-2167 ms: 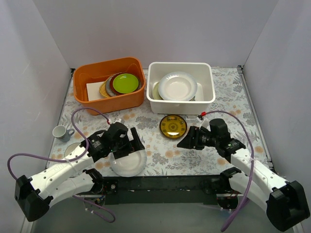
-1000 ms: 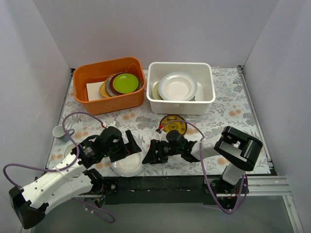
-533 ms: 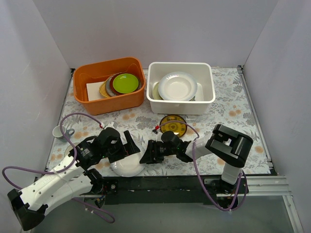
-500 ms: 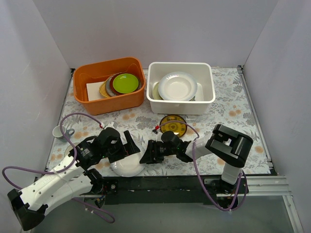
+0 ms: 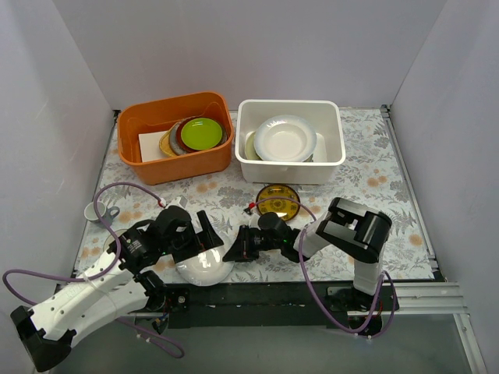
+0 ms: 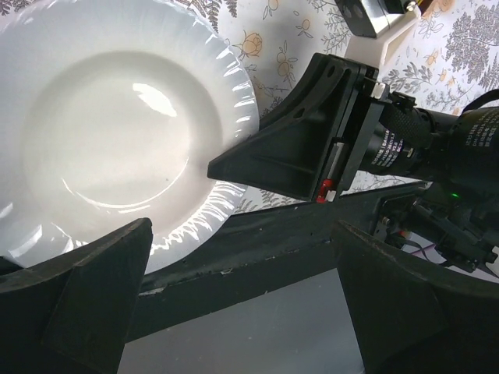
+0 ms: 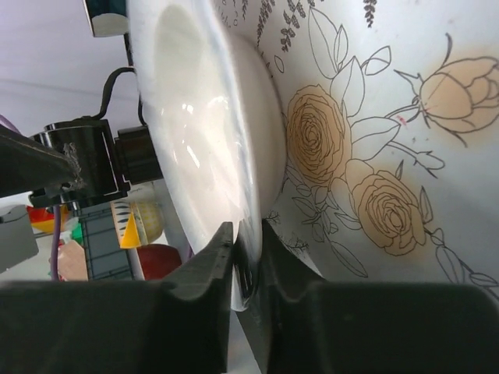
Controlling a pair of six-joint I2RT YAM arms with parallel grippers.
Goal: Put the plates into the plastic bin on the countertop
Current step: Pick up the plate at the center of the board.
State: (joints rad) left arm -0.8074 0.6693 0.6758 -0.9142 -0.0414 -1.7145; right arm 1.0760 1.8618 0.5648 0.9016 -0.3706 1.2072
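Observation:
A plain white plate lies at the countertop's near edge, its rim hanging over the black rail. My right gripper reaches in from the right and is shut on that rim; in the right wrist view the plate edge is pinched between the fingers of the gripper. My left gripper hovers open over the plate, its own fingers wide apart and holding nothing. A small dark-and-gold plate lies in front of the white plastic bin, which holds a white plate on top of others.
An orange tub at the back left holds green and maroon plates. A small white cup stands at the left. The black rail runs along the table's near edge. Purple cables loop beside both arms.
The right gripper's jaws have closed onto the white plate's rim. The right arm folded further left and the left arm shifted slightly toward the near edge.

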